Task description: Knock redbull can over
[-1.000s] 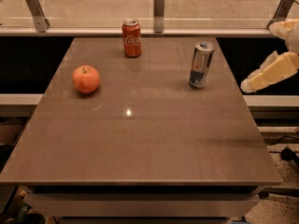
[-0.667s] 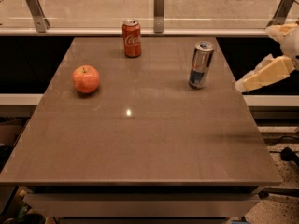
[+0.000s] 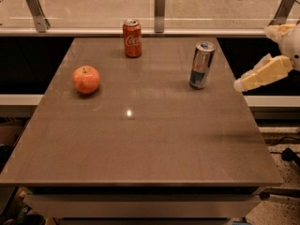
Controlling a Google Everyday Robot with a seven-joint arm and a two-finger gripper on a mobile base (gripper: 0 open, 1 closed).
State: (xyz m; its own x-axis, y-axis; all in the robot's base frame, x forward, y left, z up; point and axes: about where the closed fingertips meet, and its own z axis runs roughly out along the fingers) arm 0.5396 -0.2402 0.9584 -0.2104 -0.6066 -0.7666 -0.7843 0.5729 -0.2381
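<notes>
The redbull can (image 3: 201,65) is a slim silver and blue can. It stands upright on the brown table (image 3: 140,139), toward the back right. My gripper (image 3: 260,74) is cream coloured and hangs off the table's right edge, about level with the can. It points left toward the can, with a clear gap between them. It touches nothing and holds nothing.
A red Coca-Cola can (image 3: 132,38) stands upright at the back middle of the table. A red apple (image 3: 86,79) lies on the left side. A glass railing with metal posts (image 3: 160,11) runs behind the table.
My gripper has moved a little to the left, toward the redbull can. The cans and the apple have not moved.
</notes>
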